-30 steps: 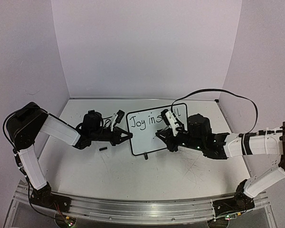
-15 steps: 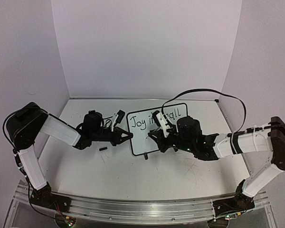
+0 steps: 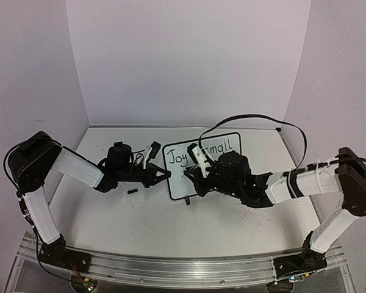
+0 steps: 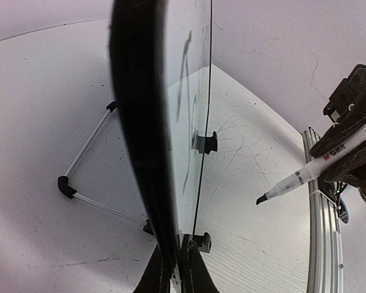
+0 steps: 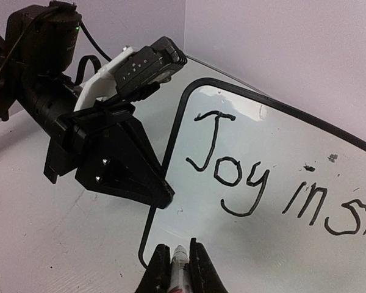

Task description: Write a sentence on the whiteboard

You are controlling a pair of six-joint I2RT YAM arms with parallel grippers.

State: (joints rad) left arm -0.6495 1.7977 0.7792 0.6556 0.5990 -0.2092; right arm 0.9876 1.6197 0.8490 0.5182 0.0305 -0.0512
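Lettering in black marker, a sentence [image 5: 232, 171] that reads "Joy in sm" up to the picture's edge, runs along the top of the small rectangular whiteboard [image 3: 177, 181] with a thin black frame. The board stands upright toward the back middle of the scratched white table [image 3: 171, 232]. From overhead the right arm crosses in front of the board and hides the middle of the line, so only "Joy" and "small" show.

The left claw [image 4: 174, 271] is clenched on the board's left edge, one finger on each face. The right claw [image 5: 178, 247] grips a white-barrelled marker [image 4: 305, 177]. Its black tip points at the board's lower left, near the face but apart from it.

A white wire stand [image 4: 88, 146] with black joints props the board from behind, and two black feet [image 4: 206, 142] sit at its bottom edge. A small black piece [image 3: 132, 191] lies on the table beside the left arm. A black cable [image 3: 250, 116] arcs over the right arm.
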